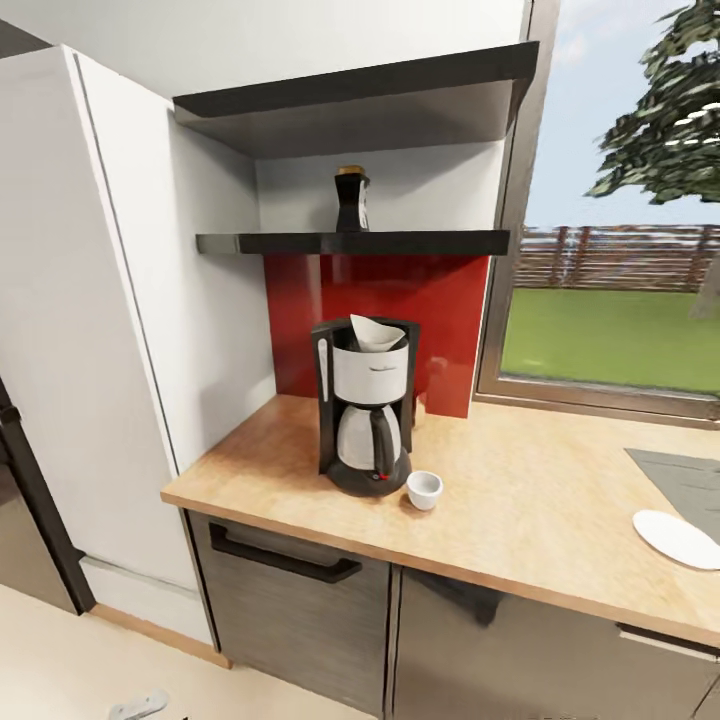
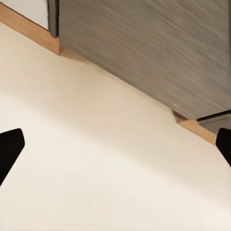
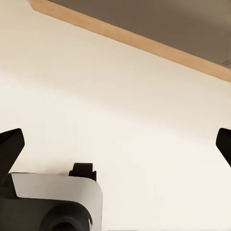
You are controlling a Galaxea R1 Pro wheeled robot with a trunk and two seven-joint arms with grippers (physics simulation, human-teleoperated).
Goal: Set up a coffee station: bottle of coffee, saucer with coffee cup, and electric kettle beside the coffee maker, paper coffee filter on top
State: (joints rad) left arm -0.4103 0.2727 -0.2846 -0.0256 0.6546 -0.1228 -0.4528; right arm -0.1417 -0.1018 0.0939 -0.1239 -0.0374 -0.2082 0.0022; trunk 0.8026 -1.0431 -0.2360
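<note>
The black and silver coffee maker stands on the wooden countertop in front of a red backsplash. A white paper filter sits in its top. A small white coffee cup stands upright on the counter, just right of the maker's base. The white saucer lies far to the right, near the counter's front edge. The dark bottle of coffee stands on the black shelf above. My left gripper and right gripper are both open over the cream floor, low beside the cabinets.
A tall white cabinet borders the counter on the left. A window and a grey inset panel are on the right. Grey drawers with a black handle sit below. Part of my own base shows under the right gripper.
</note>
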